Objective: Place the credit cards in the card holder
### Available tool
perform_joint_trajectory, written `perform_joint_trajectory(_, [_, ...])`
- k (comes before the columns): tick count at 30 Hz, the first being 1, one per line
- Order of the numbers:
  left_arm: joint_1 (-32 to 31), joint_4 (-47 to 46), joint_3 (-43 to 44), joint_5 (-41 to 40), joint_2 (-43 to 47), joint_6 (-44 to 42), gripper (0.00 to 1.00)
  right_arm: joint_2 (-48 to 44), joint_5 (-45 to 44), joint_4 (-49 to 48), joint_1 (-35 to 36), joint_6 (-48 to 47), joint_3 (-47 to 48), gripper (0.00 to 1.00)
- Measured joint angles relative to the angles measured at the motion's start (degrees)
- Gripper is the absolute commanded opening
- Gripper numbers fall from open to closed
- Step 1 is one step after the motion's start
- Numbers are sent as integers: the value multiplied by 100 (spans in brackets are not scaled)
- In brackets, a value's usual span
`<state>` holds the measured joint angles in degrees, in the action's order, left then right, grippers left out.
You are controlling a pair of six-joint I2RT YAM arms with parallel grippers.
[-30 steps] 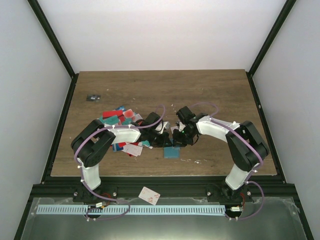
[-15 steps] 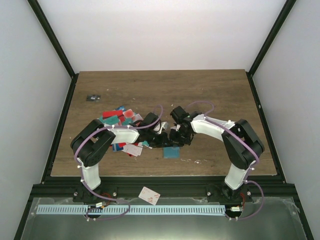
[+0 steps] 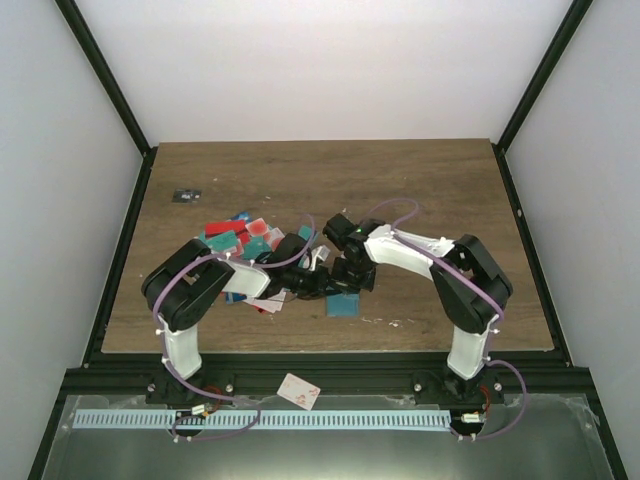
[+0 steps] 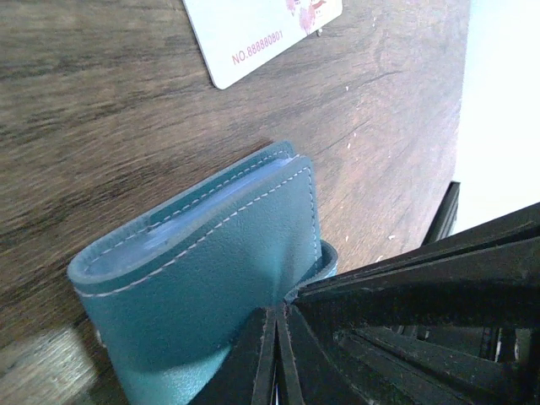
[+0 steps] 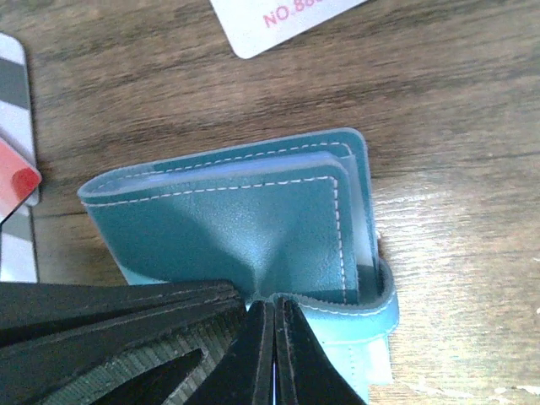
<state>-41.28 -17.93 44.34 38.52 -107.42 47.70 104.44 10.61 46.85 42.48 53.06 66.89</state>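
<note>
The teal card holder (image 3: 345, 305) is held partly open on the wooden table, seen close up in the left wrist view (image 4: 211, 261) and the right wrist view (image 5: 228, 228). My left gripper (image 4: 277, 314) and right gripper (image 5: 275, 305) are both shut. Their tips meet at the same spot on the edge of its cover, where the leather puckers. The edge is pinched between both pairs of jaws. From above, the left gripper (image 3: 318, 283) and right gripper (image 3: 345, 278) stand close together just behind the holder. The credit cards (image 3: 235, 240) lie in a loose red, teal and white pile to the left.
A white card with red blotches (image 4: 261, 34) lies just beyond the holder, also in the right wrist view (image 5: 287, 21). Red and striped cards (image 5: 13, 177) lie at its left. One white card (image 3: 298, 390) rests on the front ledge off the table. A small dark object (image 3: 185, 195) sits far left.
The right arm has swung its gripper left, closer to the left gripper over the card holder. The left gripper has turned slightly in place. Both stayed shut.
</note>
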Motion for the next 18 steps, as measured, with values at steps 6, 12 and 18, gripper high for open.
perform_joint_trajectory(6, [11,-835,-341,13,-61,426,4,168,-483,282,267,621,229,1])
perform_joint_trajectory(12, [17,-1589,-612,33,-188,763,4,308,-756,481,415,1172,409,1])
perform_joint_trajectory(18, [22,-2100,-813,-2,-264,933,4,693,-769,1029,442,1624,918,1])
